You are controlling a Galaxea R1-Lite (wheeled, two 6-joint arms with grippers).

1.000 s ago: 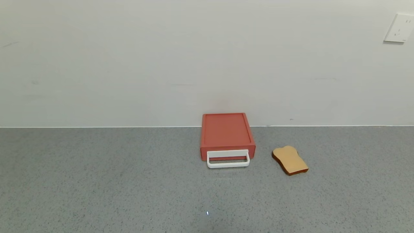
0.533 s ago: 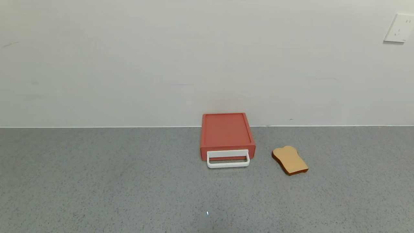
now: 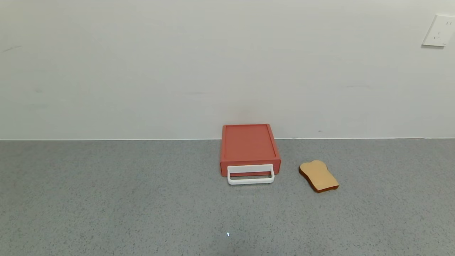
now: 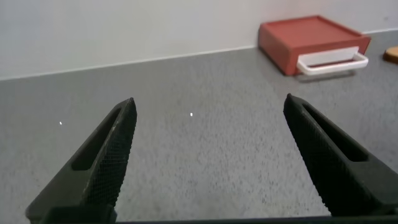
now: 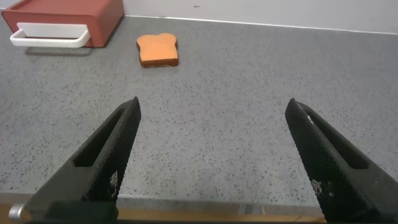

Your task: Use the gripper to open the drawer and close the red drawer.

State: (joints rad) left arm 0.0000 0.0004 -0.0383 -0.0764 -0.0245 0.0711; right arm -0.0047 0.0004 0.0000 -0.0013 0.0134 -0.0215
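Observation:
The coral-red drawer [image 3: 249,147] stands against the wall at the back of the grey counter, its tray pushed in and its white loop handle [image 3: 250,175] facing me. In the left wrist view the drawer [image 4: 311,40] lies far ahead, and my left gripper [image 4: 210,106] is open over bare counter with nothing between its fingers. The right wrist view has the drawer [image 5: 68,18] in the distance; my right gripper [image 5: 212,107] hangs open near the counter's front edge. Neither gripper appears in the head view.
A tan toast slice [image 3: 319,176] lies on the counter just right of the drawer, and it shows as well in the right wrist view as the toast slice [image 5: 158,50]. A white wall socket [image 3: 439,30] sits high on the wall at the right.

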